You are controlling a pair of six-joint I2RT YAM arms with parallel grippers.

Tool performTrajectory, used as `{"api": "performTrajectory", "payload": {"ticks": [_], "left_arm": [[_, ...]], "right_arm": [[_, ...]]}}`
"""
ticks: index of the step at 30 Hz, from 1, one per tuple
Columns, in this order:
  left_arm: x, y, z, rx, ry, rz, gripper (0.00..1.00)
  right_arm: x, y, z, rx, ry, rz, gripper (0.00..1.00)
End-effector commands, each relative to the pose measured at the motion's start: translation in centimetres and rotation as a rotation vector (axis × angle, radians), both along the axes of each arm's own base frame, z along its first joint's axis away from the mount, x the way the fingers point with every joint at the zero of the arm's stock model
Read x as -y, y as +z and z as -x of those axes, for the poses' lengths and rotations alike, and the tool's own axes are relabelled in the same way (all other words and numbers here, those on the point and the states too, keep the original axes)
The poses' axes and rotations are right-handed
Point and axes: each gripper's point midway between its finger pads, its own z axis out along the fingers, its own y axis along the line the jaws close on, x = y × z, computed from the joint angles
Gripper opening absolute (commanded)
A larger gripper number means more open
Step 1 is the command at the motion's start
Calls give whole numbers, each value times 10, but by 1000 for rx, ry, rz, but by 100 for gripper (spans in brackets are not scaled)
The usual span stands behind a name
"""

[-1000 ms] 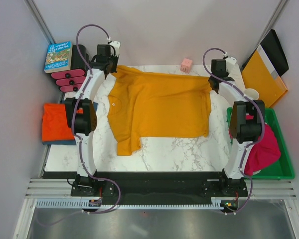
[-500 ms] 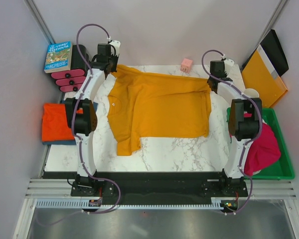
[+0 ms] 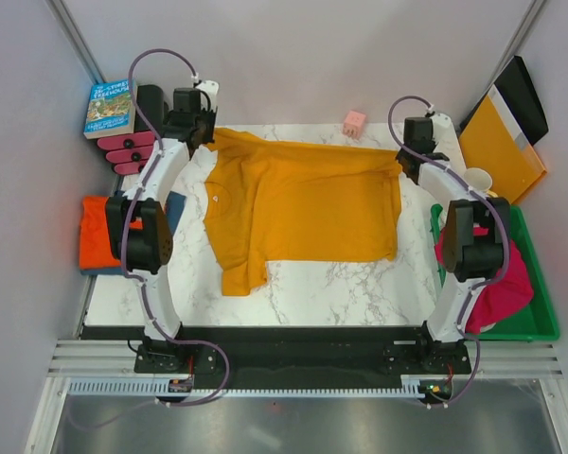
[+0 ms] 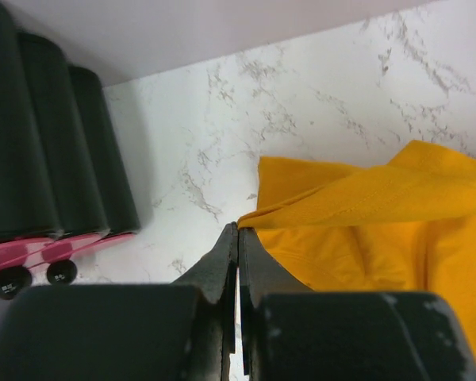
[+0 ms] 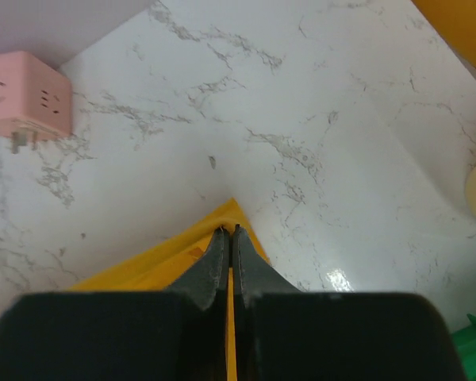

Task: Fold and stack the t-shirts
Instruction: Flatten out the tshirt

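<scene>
Counting four shirts: magenta-pink t-shirt [image 3: 500,284] heaped in the green bin [image 3: 541,326] at right, red-orange t-shirt [image 3: 99,236] lying over dusty blue t-shirt [image 3: 176,208] at left, mustard-yellow t-shirt [image 3: 303,203] spreading flat mid-table. Pinching its far corners with left gripper [image 4: 238,230] and right gripper [image 5: 228,232], both clamped tight on cloth. Seemingly beginning the fold; next needing both corners lifted evenly nearward.

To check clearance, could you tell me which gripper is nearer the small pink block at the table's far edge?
Right. The right gripper pinches a corner of the yellow shirt just beside the pink block; the left gripper holds the opposite corner, much farther away.
</scene>
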Motion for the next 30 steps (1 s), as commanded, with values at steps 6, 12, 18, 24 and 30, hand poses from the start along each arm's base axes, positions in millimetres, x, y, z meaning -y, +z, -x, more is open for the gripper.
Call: {"api": "performTrajectory", "payload": {"ticks": [6,12,18,24,30], "left_arm": [[-21,207,107,340,59,172,2],[-26,253,233,450,3,170,2],[-41,340,348,675,6,152,2],[-56,406,426,851,43,159,2],[-59,427,420,880,45,124,2]], "right_arm": [[-17,214,87,441,71,34,0],[-10,300,208,562,117,160,0],[9,395,305,761,81,160,0],[24,421,349,835,25,140,0],[25,404,328,768,-8,146,0]]}}
